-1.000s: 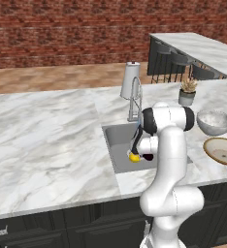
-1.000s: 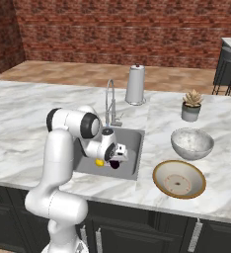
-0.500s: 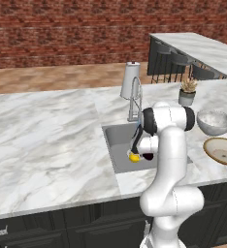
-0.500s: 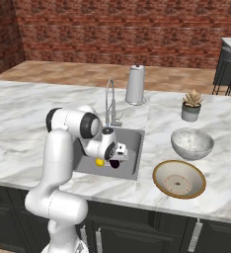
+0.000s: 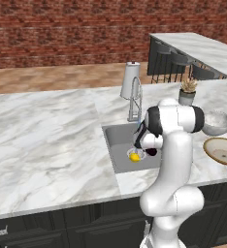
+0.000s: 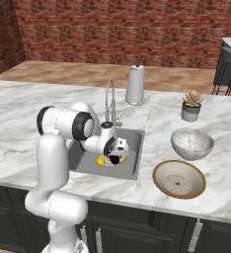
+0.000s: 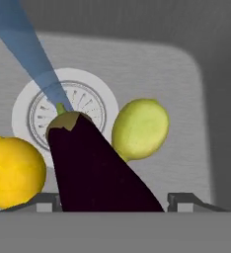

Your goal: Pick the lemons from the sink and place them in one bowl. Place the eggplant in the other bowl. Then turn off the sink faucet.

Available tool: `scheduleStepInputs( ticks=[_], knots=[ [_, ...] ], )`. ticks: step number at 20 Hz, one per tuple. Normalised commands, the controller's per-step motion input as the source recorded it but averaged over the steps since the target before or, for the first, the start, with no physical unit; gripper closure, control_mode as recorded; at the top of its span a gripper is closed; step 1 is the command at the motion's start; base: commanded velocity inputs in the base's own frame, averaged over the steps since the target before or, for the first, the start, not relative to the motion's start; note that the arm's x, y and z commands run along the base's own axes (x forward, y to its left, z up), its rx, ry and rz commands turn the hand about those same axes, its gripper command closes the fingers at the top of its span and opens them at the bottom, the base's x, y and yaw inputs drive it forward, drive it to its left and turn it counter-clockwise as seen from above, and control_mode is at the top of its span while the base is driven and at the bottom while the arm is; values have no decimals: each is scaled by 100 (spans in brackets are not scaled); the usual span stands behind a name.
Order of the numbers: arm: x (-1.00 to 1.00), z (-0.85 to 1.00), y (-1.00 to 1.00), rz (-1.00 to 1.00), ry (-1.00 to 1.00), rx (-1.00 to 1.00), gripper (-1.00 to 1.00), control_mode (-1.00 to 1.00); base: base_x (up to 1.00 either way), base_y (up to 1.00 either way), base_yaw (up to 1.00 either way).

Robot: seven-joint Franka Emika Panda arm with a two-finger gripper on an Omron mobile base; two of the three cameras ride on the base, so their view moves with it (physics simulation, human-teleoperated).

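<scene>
Purple eggplant is held up off the sink floor between my gripper tips, a lemon either side. I see the jaws narrower than a second ago, closed on it.

Marble counter: two bowls, plant pot, perhaps a canister

Eggplant held up over drain ring, stem under blue water stream; bright lemon left, greenish lemon right.
</scene>
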Motion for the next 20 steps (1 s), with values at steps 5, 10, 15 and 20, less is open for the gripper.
scheduleStepInputs(
  ticks=[5,10,15,20],
  knots=[
    [-33,57,0,0,-2,0,100,-100,0,0,0],
    [-58,66,0,1,-6,2,100,-100,0,0,0],
    [-41,94,-4,1,0,9,100,-100,0,0,0],
    [-36,100,-5,0,9,3,100,-100,0,0,0]
  ],
)
